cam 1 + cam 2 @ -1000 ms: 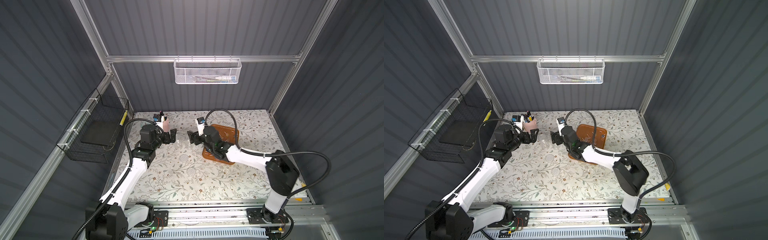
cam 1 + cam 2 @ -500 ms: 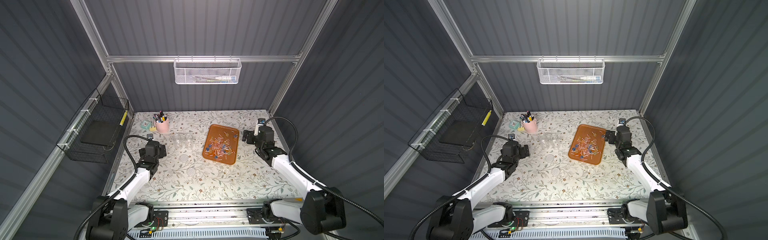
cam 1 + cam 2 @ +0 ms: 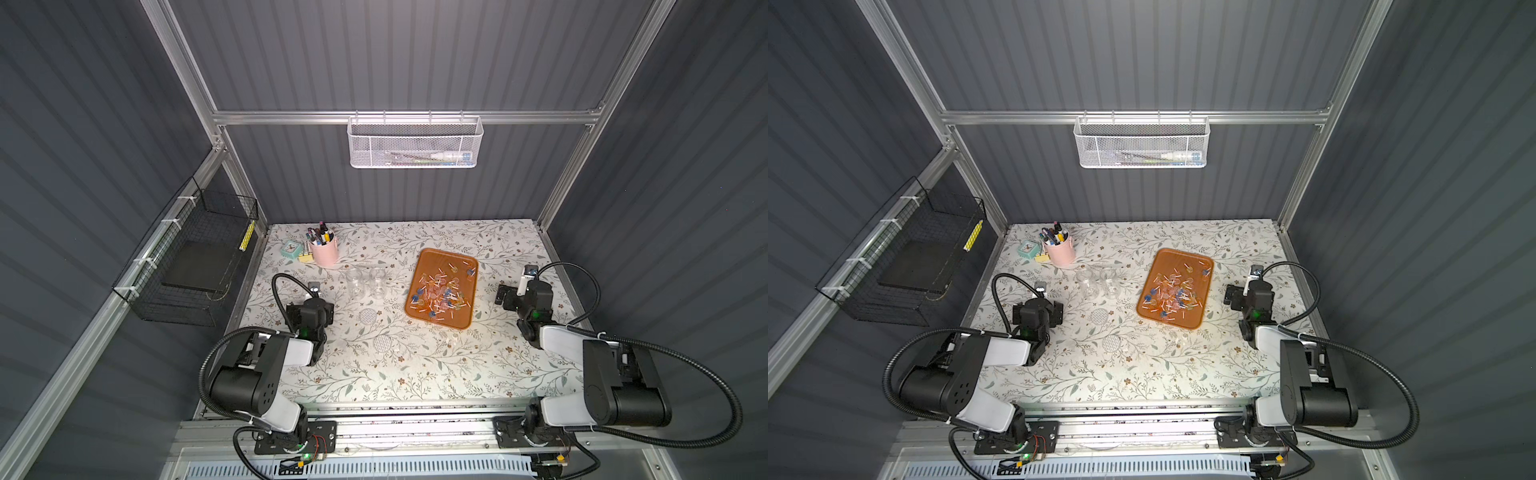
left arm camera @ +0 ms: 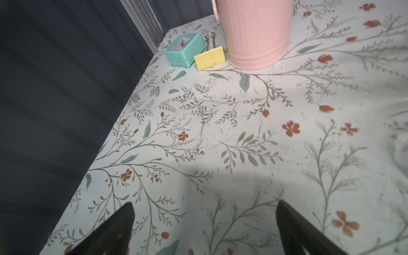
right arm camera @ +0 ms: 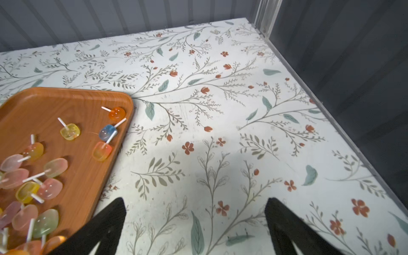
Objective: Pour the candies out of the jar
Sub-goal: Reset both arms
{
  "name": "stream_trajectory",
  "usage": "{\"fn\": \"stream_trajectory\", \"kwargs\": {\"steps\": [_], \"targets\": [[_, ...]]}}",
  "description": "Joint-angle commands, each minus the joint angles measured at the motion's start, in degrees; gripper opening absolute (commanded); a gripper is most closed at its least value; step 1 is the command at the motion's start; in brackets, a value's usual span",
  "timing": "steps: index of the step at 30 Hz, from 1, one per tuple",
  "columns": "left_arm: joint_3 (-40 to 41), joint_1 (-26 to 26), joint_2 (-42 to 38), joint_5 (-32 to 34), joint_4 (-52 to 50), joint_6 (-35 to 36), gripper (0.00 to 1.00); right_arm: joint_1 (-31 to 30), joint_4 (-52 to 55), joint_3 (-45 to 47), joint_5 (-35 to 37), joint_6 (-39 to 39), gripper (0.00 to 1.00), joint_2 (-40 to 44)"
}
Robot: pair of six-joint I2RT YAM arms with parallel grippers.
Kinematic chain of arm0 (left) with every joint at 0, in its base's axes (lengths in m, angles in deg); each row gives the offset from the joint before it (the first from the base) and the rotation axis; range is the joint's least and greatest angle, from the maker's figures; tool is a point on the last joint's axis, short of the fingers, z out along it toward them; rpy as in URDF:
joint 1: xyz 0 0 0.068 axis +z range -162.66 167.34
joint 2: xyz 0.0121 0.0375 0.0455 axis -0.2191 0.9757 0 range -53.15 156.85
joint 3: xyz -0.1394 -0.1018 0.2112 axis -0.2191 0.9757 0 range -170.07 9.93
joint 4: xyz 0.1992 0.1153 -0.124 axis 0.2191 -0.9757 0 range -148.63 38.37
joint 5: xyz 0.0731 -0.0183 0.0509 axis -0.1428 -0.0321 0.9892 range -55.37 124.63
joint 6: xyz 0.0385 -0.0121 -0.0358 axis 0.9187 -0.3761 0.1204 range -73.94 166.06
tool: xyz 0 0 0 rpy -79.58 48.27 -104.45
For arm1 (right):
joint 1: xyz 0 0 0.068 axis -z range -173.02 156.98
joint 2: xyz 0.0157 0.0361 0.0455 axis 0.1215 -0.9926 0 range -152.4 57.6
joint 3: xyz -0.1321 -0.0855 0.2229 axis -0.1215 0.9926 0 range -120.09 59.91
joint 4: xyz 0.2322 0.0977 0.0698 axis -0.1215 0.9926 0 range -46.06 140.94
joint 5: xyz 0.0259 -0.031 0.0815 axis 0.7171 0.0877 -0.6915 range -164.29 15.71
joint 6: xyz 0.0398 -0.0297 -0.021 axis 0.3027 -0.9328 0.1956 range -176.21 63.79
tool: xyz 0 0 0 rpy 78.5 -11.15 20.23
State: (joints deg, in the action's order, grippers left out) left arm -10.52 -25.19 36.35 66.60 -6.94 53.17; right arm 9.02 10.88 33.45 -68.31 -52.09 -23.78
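There are 2 jars [image 3: 356,283], 2 lids [image 3: 368,316], 1 tray [image 3: 432,258], 1 cup [image 3: 324,252] and 1 clock [image 3: 291,248].

Both arms withdrew from mid-table to the sides. Left gripper [image 4: 204,212] ended short of pink cup [image 3: 324,254], right gripper [image 5: 195,205] beside tray [image 3: 432,259]. Jars [image 3: 357,286] and candies [image 3: 440,293] came into view.

- No text, brand, number or sign can be read in any view.
- The tube [image 3: 451,156] in the white mesh basket [image 3: 415,121] on the far wall bears a blue and white label, too small to read.
- The dial of the teal clock [image 4: 184,49] at the far left is blurred.
- The yellow strip [image 3: 248,235] in the black wire basket [image 3: 178,293] on the left wall carries dark marks that are not legible.
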Motion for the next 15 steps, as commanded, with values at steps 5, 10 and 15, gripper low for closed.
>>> {"fn": "stream_trajectory", "kwargs": {"steps": [5,10,15], "targets": [[-4.75,0.49,0.97,-2.54,3.62,3.32,1.0,0.06,-22.44,8.12,2.86,0.57,0.99,-1.62],[-6.0,0.49,-2.36,-5.97,-5.56,-1.42,1.0,0.07,-24.82,8.91,4.02,0.63,0.99,-2.26],[-3.21,1.06,-1.37,-7.74,2.95,-0.17,1.0,0.06,-21.8,8.35,3.95,0.88,0.99,-1.23]]}}
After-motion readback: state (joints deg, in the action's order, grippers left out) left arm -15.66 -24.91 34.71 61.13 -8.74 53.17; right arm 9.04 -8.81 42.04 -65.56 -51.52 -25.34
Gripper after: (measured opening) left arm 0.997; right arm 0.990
